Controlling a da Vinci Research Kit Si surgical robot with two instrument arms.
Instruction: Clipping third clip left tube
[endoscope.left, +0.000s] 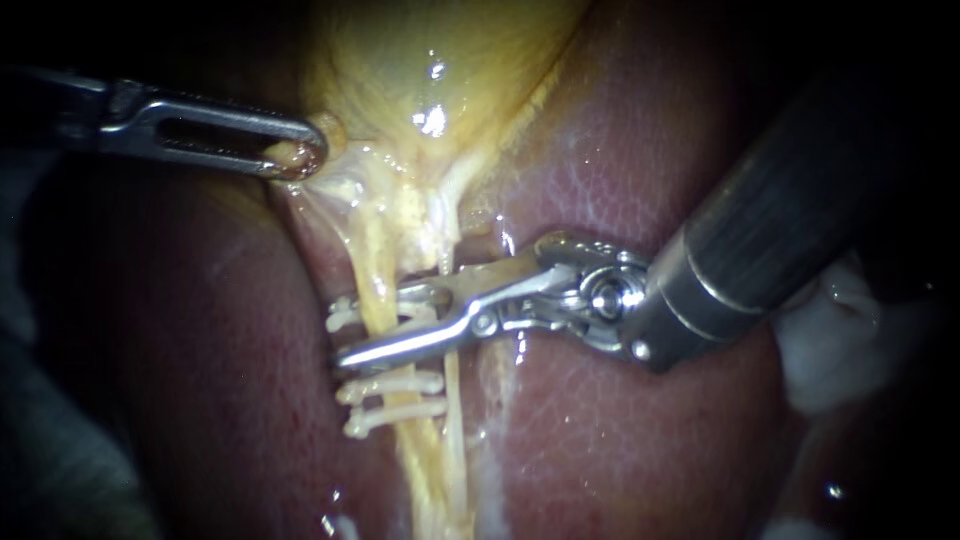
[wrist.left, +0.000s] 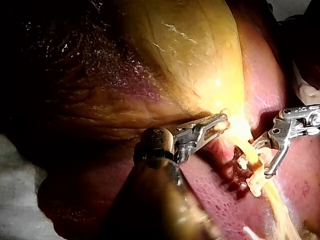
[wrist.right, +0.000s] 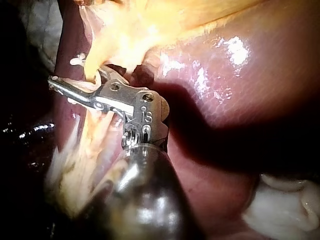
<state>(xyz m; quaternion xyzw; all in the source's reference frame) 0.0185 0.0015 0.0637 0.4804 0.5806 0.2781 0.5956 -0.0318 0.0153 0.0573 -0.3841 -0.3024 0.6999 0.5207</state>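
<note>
Left tube (endoscope.left: 375, 265) straddled by the right instrument (endoscope.left: 372, 325).
Endoscope: that instrument's pincer is held apart astride the tube, a white clip (endoscope.left: 342, 312) between; two clips (endoscope.left: 395, 385) are seen lower on the tube. The pincer of the left instrument (endoscope.left: 295, 158) is clamped on the gallbladder (endoscope.left: 440, 60) above the tube. Left wrist: likewise shown.

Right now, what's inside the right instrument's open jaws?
The left tube passes between the right instrument's jaws, with a white clip across it. The lower jaw hides the tube beneath it.
</note>
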